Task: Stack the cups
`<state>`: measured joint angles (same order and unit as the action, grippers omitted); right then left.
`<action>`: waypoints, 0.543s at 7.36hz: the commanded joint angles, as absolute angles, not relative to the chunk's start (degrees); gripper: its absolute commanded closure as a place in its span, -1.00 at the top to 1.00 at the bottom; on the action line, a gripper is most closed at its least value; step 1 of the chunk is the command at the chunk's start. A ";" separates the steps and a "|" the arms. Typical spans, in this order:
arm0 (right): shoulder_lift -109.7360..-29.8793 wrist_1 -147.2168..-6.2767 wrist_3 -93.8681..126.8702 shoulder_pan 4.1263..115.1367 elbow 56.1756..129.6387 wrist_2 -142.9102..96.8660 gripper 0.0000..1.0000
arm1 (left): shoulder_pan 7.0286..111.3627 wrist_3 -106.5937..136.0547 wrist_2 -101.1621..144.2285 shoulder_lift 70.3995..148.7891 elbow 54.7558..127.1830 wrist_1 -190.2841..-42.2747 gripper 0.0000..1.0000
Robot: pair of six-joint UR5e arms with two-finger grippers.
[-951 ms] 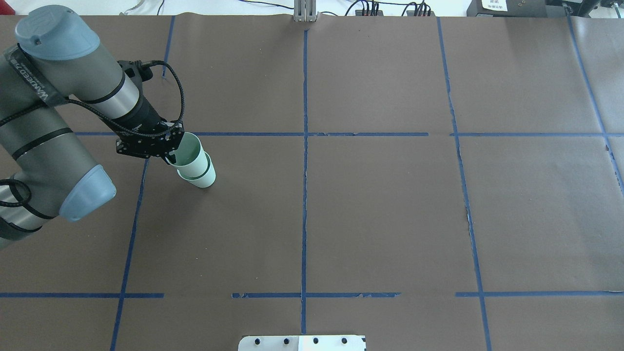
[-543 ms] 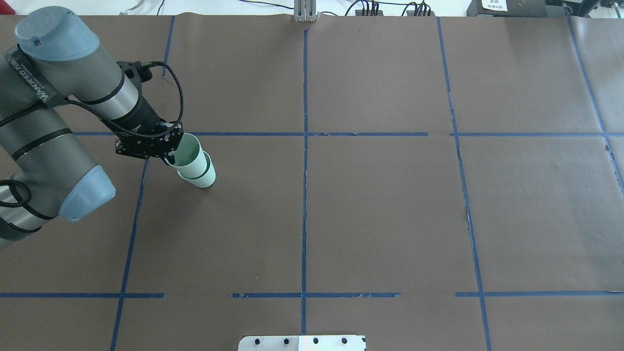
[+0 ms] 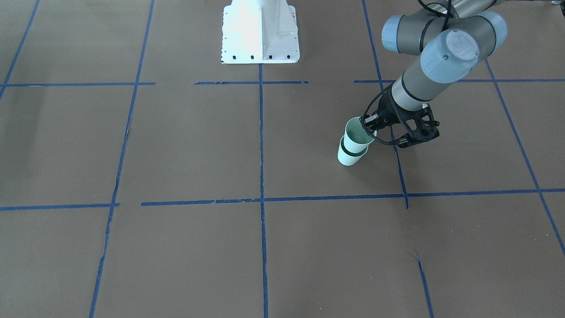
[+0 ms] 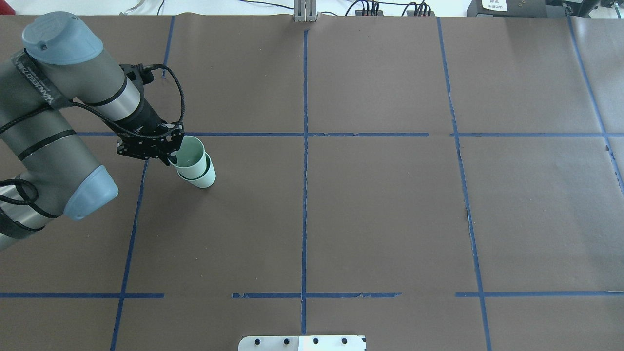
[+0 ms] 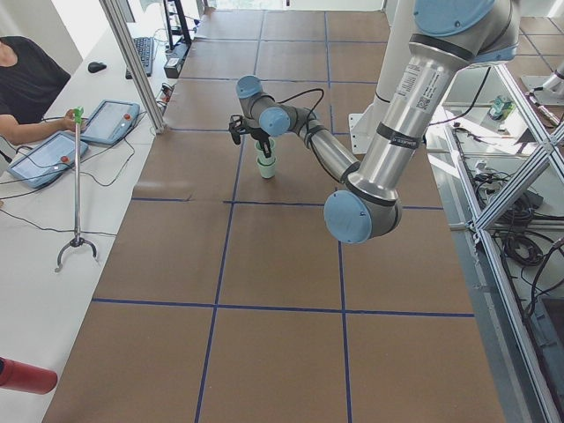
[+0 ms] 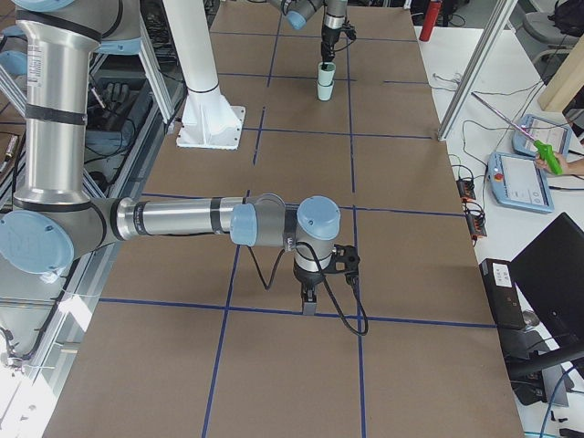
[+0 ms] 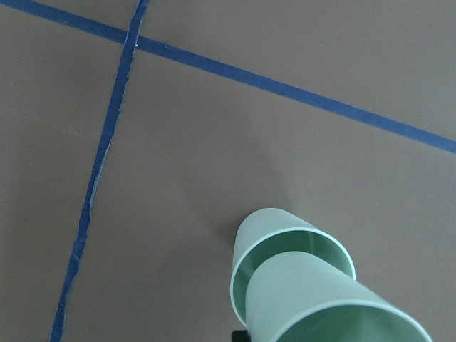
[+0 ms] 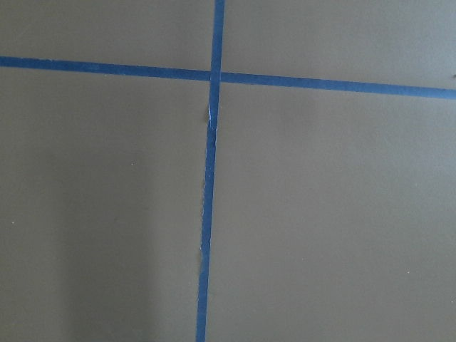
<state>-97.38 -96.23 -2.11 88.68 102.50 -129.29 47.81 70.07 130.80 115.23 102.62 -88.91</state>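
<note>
Trouble could come when the left gripper point(image 4: 171, 155) lets go. The top cup point(image 4: 191, 158) sits in the bottom cup point(image 4: 206, 179) but sticks up high, so a sideways tug could tip it out or knock both over. The jaws look pinched on the top cup's rim, one finger inside and one outside, though that is hard to see. The cups stand left of the table's point(image 4: 390, 219) middle. The right gripper point(image 6: 307, 301) hangs by the right edge; I cannot tell if it is open.
</note>
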 commanded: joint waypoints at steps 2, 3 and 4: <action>-97.38 -96.24 -2.11 88.68 102.57 -129.29 1.00 | 48.25 69.96 130.61 115.05 102.91 -90.26 1.00; -97.38 -96.24 -2.11 88.68 102.57 -129.29 1.00 | 50.08 69.96 130.61 114.44 104.14 -89.92 1.00; -97.38 -96.24 -2.11 88.68 102.48 -129.29 1.00 | 52.10 69.79 130.61 112.78 106.93 -89.83 1.00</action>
